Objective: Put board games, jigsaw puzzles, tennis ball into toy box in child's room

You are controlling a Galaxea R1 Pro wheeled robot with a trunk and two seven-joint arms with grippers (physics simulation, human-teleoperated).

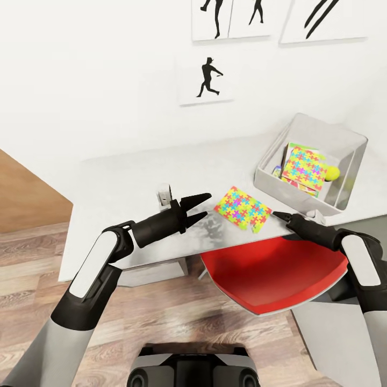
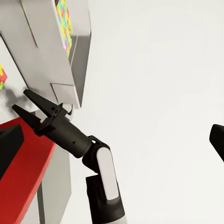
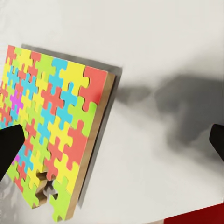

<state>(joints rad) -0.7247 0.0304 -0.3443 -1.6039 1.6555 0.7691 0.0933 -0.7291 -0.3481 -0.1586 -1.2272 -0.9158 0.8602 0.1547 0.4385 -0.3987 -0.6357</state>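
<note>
Nearest, a red moulded plastic chair seat (image 1: pixel 274 277) sits tucked under the near edge of the light-grey desk top (image 1: pixel 123 188), over wood-plank floor (image 1: pixel 32 242). The left black two-finger gripper (image 1: pixel 200 207) hovers over the near edge of the desk, fingers spread apart, nothing between them. The right black gripper (image 1: pixel 280 216) comes in low at the near edge just right of the loose puzzle; in the head view only its tip shows, but the left wrist view shows its jaws parted (image 2: pixel 28 103) and empty. Between the two grippers a thin flat square jigsaw puzzle of interlocking pink, yellow, green, blue and orange pieces (image 1: pixel 243 208) lies flat on the desk near its near edge, touching neither gripper; the right wrist view shows its brown backing edge and a gap of missing pieces at one corner (image 3: pixel 51 140). A small white upright object (image 1: pixel 163 194) stands on the desk just behind the left gripper, too small to identify. Farther back toward the desk's right side, the shallow light-grey open toy box with flared sides (image 1: pixel 344 145) holds a second jigsaw puzzle (image 1: pixel 305 167) lying tilted on top of colourful game boxes (image 1: pixel 279 173), mostly hidden, with the small yellow-green tennis ball (image 1: pixel 332 172) just beside it inside the box. On the white wall behind hang black baseball-player silhouette prints (image 1: pixel 207 79).
</note>
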